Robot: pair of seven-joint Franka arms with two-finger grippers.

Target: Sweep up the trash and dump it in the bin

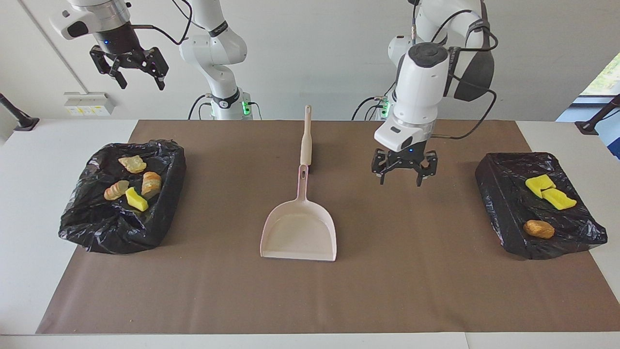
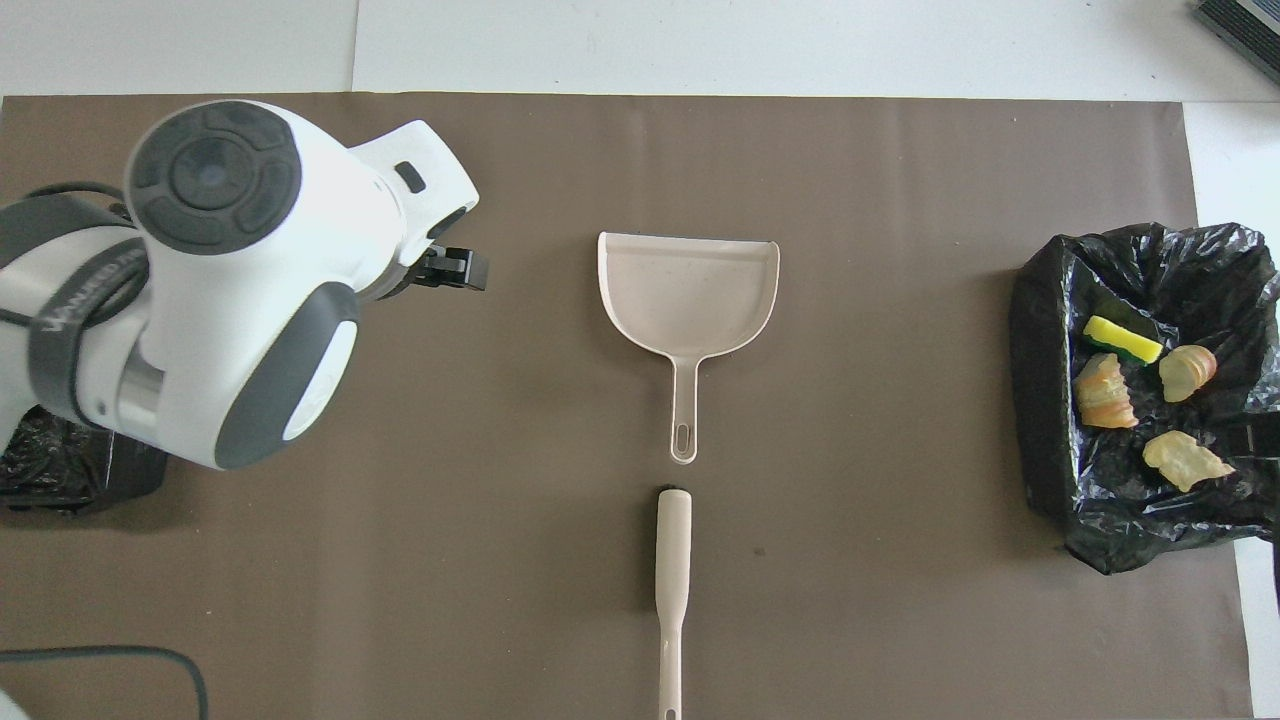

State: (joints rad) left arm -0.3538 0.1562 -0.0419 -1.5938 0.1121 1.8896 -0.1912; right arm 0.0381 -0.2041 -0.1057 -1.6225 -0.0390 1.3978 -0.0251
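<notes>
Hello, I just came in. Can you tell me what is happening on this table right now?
Nothing is held at the moment. The trash already lies in two black-lined bins: four pieces in the bin at the right arm's end, three in the bin at the left arm's end. The dustpan lies empty in the middle of the brown mat, with the brush just nearer to the robots. The left gripper hangs open and empty, well above the mat between the dustpan and the bin at its end. The right gripper waits open, raised high.
</notes>
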